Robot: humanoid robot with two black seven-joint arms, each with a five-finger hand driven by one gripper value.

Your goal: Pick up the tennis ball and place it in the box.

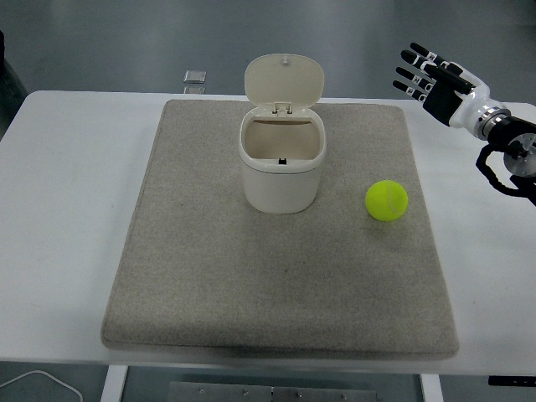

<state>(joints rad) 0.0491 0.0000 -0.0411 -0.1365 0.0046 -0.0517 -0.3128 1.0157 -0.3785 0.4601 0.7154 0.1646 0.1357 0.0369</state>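
Observation:
A yellow-green tennis ball [387, 201] lies on the right part of a grey mat [276, 276]. To its left, near the mat's middle back, stands a cream box [282, 167] with its hinged lid [285, 81] tipped up and open; the inside looks bare. My right hand [427, 75] hovers at the upper right, past the mat's far right corner, fingers spread and holding nothing, well above and behind the ball. The left arm does not show.
The mat lies on a white table [59, 209]. A small grey object [195, 77] sits on the floor beyond the table's far edge. A white cable [33, 381] curls at the bottom left.

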